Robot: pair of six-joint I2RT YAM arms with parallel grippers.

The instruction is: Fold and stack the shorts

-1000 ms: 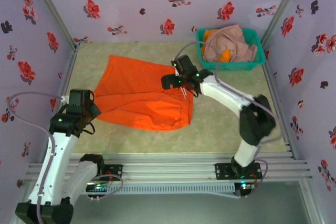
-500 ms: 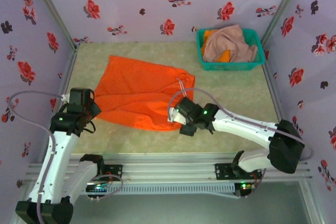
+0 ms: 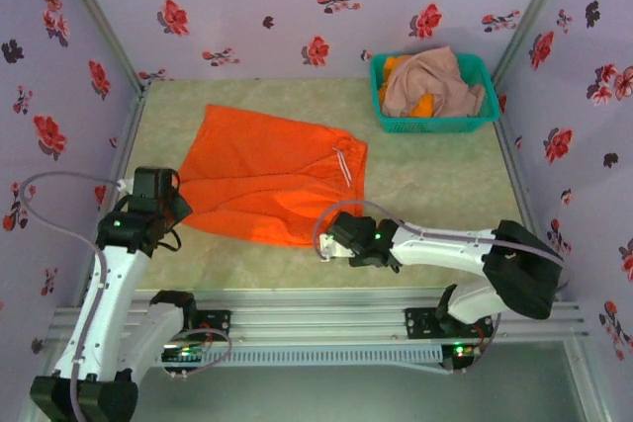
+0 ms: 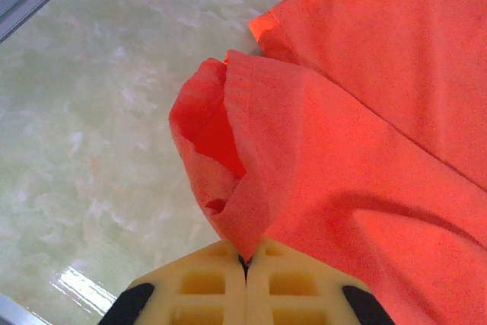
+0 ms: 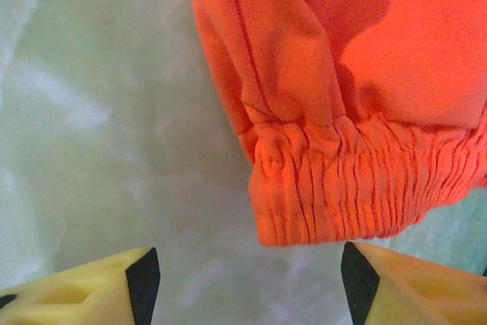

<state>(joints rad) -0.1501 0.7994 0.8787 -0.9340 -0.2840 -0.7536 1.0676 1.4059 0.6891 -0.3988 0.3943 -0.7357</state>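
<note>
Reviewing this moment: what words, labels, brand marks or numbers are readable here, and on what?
No text can be read in any view.
The orange shorts are plain cloth, with no tag or print showing.
The teal basket and the flowered walls bear no writing.
The electronics on the front rail are too small to read.

The table (image 3: 445, 185) is a pale green, marbled surface, glossy in places. One pair of orange shorts (image 3: 267, 180) lies spread flat on it, left of centre, with the gathered waistband toward the right and the near left corner bunched up. A teal mesh basket (image 3: 435, 124) stands in the far right corner
</note>
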